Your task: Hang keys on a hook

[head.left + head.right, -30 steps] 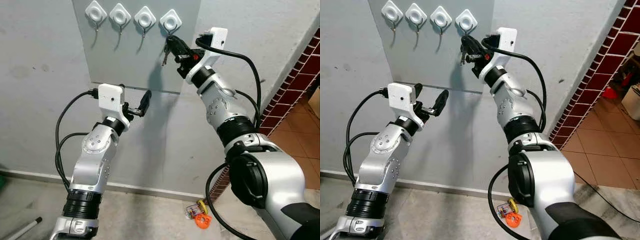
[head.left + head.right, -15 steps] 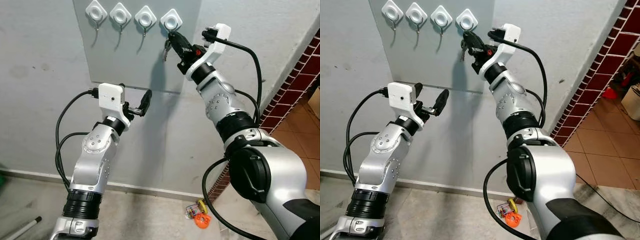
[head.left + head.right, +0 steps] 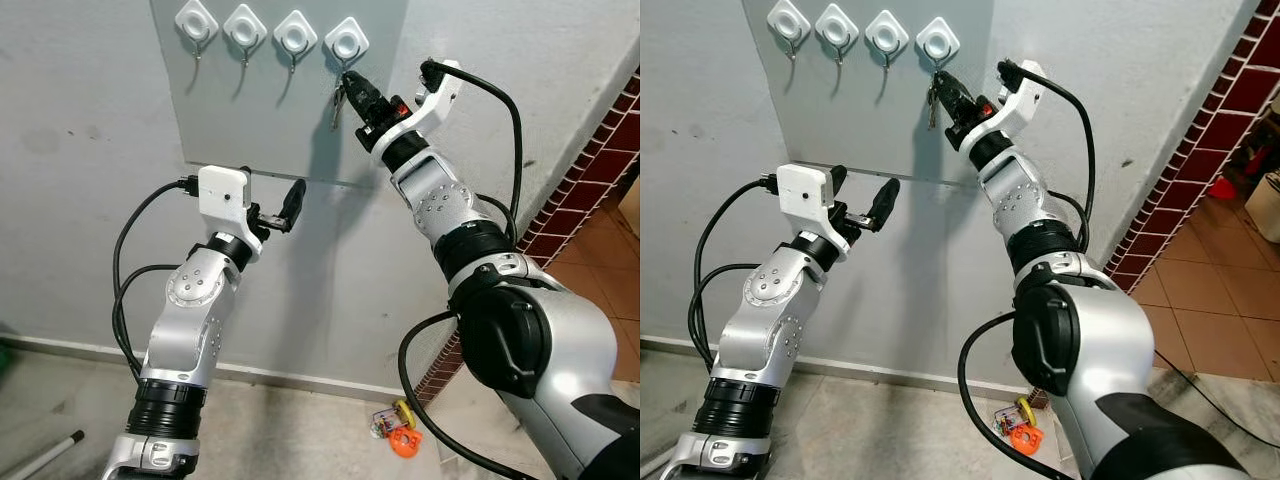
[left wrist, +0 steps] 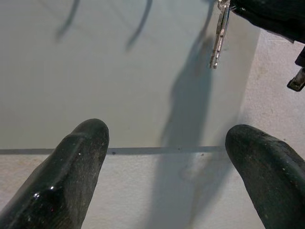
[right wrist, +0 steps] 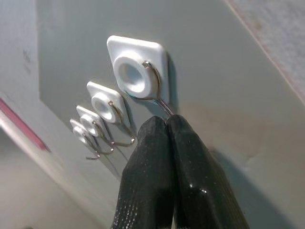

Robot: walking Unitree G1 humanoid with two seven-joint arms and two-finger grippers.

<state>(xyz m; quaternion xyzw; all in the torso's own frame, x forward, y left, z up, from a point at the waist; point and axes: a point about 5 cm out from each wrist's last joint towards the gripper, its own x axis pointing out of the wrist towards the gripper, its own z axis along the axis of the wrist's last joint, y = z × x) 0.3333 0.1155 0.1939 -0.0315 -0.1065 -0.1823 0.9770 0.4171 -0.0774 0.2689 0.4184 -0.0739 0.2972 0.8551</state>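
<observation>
High on the grey panel (image 3: 270,120), four white hooks (image 3: 246,20) are mounted in a row, and the right tool (image 3: 352,83) is raised to the hook (image 3: 346,38) nearest the robot's right. Its fingers (image 5: 157,157) are pressed together just under that hook's wire, and the keys (image 3: 338,102) are gripped at their top and hang down against the panel. Whether the ring is over the wire cannot be told. Lower down, the left tool (image 3: 282,208) is held before the panel's lower edge with its fingers (image 4: 71,167) spread apart and nothing between them. On the floor (image 3: 300,440), small bright items (image 3: 397,428) are seen by the wall.
</observation>
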